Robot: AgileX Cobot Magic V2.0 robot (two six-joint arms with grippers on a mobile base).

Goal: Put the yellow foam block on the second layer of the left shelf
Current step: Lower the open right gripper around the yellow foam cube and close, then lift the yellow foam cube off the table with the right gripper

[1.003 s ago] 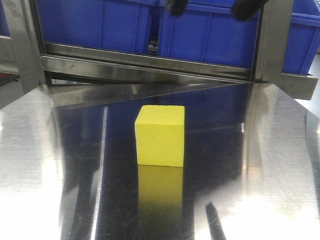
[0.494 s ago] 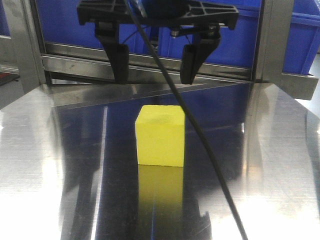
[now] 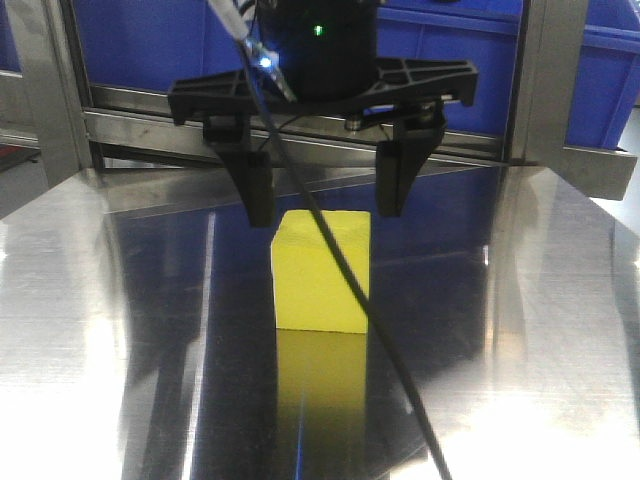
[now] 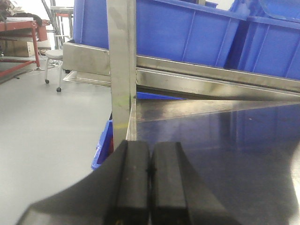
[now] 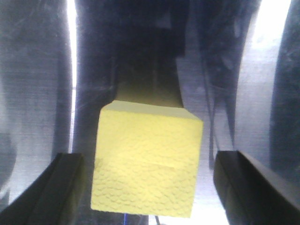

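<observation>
The yellow foam block (image 3: 320, 275) stands on the shiny steel shelf surface (image 3: 100, 300) in the middle of the front view. My right gripper (image 3: 325, 210) hangs over it from above, open, with one black finger at each side of the block's upper back edge and apart from it. In the right wrist view the block (image 5: 147, 164) lies between the two spread fingers of the right gripper (image 5: 154, 187), with gaps on both sides. My left gripper (image 4: 150, 154) is shut and empty, low over the steel surface's left edge.
Blue bins (image 3: 200, 50) sit on the shelf layer behind the block, above a steel rail (image 3: 300, 135). Steel uprights (image 3: 545, 80) frame the shelf. The left wrist view shows an upright (image 4: 122, 70), blue bins (image 4: 187, 33), another bin (image 4: 103, 145) below, and open grey floor at the left.
My right gripper has come down from the top of the front view toward the block, its open fingers now level with the block's top. The block has not moved.
</observation>
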